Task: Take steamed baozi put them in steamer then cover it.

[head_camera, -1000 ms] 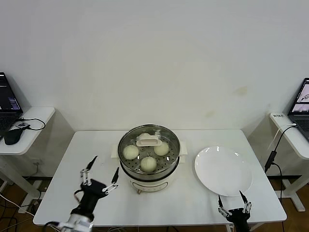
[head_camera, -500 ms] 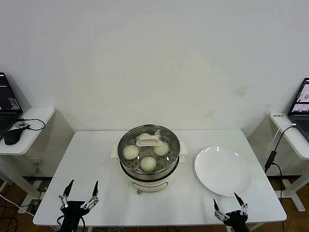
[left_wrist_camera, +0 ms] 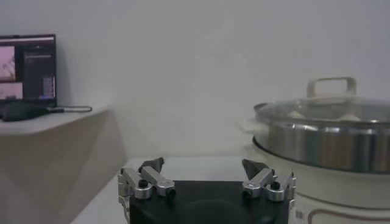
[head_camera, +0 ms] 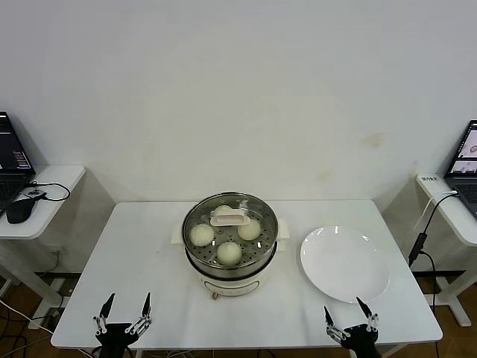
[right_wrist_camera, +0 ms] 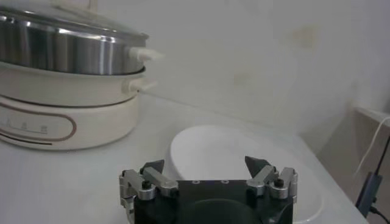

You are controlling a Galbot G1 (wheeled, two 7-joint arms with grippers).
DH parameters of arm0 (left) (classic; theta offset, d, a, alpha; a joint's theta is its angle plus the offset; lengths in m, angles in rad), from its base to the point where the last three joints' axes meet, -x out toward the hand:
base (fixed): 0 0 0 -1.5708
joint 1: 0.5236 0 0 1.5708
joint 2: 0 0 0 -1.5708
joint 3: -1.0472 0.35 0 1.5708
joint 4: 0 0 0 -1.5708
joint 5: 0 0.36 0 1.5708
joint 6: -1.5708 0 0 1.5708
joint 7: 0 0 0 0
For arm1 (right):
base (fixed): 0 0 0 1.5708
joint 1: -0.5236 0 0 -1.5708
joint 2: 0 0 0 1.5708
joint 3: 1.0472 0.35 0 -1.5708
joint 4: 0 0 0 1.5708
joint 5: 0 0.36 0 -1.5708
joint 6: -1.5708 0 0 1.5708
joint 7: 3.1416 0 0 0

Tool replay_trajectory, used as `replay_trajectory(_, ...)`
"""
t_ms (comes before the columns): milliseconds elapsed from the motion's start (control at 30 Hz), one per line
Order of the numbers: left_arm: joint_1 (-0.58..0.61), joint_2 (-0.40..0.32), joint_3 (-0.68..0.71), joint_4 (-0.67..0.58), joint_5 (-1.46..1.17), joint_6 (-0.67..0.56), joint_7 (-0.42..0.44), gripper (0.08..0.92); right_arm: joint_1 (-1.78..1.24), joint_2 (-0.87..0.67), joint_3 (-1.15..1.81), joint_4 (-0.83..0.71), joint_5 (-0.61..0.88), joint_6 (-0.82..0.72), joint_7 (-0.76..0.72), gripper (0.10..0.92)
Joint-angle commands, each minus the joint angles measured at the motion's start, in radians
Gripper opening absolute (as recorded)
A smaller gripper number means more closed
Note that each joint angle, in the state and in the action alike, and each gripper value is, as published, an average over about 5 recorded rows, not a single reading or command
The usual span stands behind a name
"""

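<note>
The steamer [head_camera: 230, 257] stands mid-table on its cream base, with the glass cover [head_camera: 229, 222] and its cream handle on top. Under the cover I see baozi [head_camera: 201, 234] [head_camera: 229, 253] [head_camera: 249, 229], a fourth partly hidden behind the handle. My left gripper [head_camera: 124, 316] is open and empty at the table's front left edge. My right gripper [head_camera: 348, 320] is open and empty at the front right edge. The left wrist view shows the steamer [left_wrist_camera: 329, 143] and the cover [left_wrist_camera: 323, 108]; its gripper [left_wrist_camera: 206, 176] is open. The right wrist view shows the steamer [right_wrist_camera: 67, 91]; its gripper [right_wrist_camera: 207, 175] is open.
An empty white plate [head_camera: 344, 262] lies to the right of the steamer and shows in the right wrist view [right_wrist_camera: 244, 164]. Side desks with laptops [head_camera: 9, 160] [head_camera: 466, 160] stand at both sides. A cable [head_camera: 421, 231] hangs at the right.
My left gripper has drawn back from beside the steamer to the table's front left edge. My right gripper has shifted slightly at the front right edge. The steamer and cover have not moved.
</note>
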Motion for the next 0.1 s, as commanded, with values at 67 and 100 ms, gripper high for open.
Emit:
replay_trajectory(67, 0.001, -0.011, 0.009, 0.031, 0.000, -0.013, 0.021, 0.823, -0.013, 0.002, -0.002, 0.022, -0.001, -0.017, -0.009, 0.823)
replay_trajectory(100, 0.002, -0.011, 0.010, 0.031, 0.002, -0.014, 0.022, 0.823, -0.013, 0.002, -0.003, 0.022, -0.001, -0.016, -0.009, 0.823)
